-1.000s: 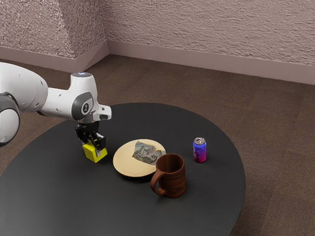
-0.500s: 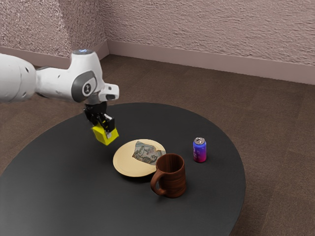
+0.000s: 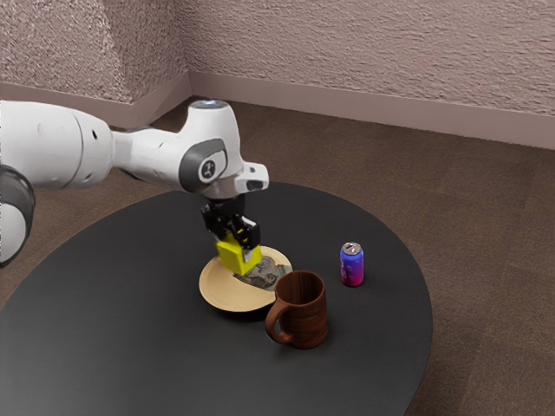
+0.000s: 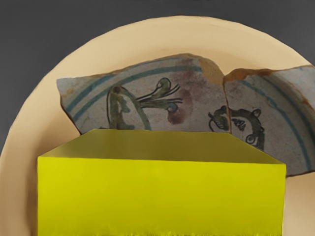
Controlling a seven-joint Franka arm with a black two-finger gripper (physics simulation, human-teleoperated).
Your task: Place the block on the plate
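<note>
Gripping the yellow block (image 3: 238, 257) between its two black fingers, the claw (image 3: 240, 243) hangs over the plate (image 3: 219, 290), pointing down with a slight tilt. The block is above the plate, in the claw's hold; how close its underside comes to the plate, I cannot tell. Beneath and beyond the block, the pale tan plate bears a patterned, broken-looking patch (image 4: 167, 93) with blue bands and dark figures. Just beside the plate, toward the exterior view's right, stands a brown wooden-looking mug (image 3: 305, 316), upright, its handle on the exterior view's left. Farther that way, apart from the mug, a blue-and-pink can (image 3: 352, 267) stands upright. All of it is on or over the round black table (image 3: 156, 347), with brown flooring (image 3: 486, 260) around
</note>
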